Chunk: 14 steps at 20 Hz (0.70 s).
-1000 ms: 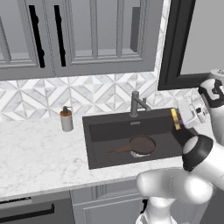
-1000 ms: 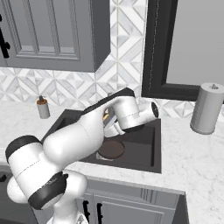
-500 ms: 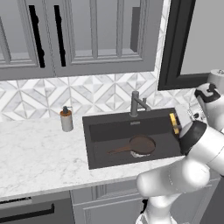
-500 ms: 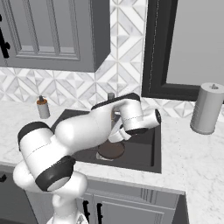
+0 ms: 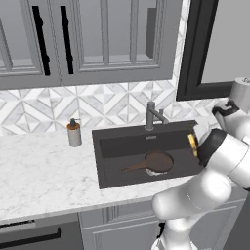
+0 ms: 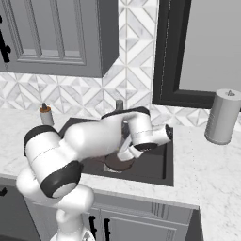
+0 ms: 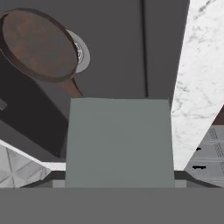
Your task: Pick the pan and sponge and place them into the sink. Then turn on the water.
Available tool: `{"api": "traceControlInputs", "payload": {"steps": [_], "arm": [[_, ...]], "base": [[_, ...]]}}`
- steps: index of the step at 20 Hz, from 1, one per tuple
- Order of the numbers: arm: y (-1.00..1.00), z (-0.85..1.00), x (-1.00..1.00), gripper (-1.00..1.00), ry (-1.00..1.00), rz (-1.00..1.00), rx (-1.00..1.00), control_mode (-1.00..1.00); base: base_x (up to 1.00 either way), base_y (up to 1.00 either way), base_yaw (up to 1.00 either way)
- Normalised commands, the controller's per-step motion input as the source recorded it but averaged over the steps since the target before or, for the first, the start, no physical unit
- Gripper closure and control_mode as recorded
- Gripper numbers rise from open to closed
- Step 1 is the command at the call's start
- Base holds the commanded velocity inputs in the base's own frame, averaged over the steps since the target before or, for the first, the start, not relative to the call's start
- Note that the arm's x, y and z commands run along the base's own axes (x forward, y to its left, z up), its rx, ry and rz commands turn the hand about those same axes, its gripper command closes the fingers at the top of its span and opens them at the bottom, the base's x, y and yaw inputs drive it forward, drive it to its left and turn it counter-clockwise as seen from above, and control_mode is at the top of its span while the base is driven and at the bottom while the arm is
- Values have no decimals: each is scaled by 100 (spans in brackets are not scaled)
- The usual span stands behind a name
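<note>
The dark-brown pan [image 5: 157, 161] lies flat in the charcoal sink [image 5: 127, 146], its handle pointing left; it also shows over the silver drain in the hand view [image 7: 39, 46]. My gripper [image 7: 118, 175] is shut on the sponge [image 7: 118, 140], whose grey-green top hides most of the fingers. The sponge's yellow side [image 5: 192, 143] hangs at the sink's right end, just above the basin. From the right, the hand [image 6: 126, 153] reaches down over the basin beside the pan [image 6: 117, 162]. The faucet [image 5: 151, 116] has no water falling from it.
A soap dispenser [image 5: 74, 133] stands on the white marble counter left of the sink. A paper towel roll [image 6: 223, 116] stands on the counter at the right. Grey cabinets hang above, and a dark-framed window is behind the sink's right end.
The sponge has sunk a little lower toward the right end of the sink, still in the gripper, as the arm folded down. The pan has not moved.
</note>
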Motion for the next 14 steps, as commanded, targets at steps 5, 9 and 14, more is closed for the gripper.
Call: {"api": "traceControlInputs", "payload": {"steps": [5,9,14], "arm": [[5,-41,14,100,0,0,-1,-100],[5,-37,25,100,0,0,0,-100],[1,-12,31,100,0,0,0,-100]], "base": [[0,0,0],[0,0,0],[0,0,0]]}}
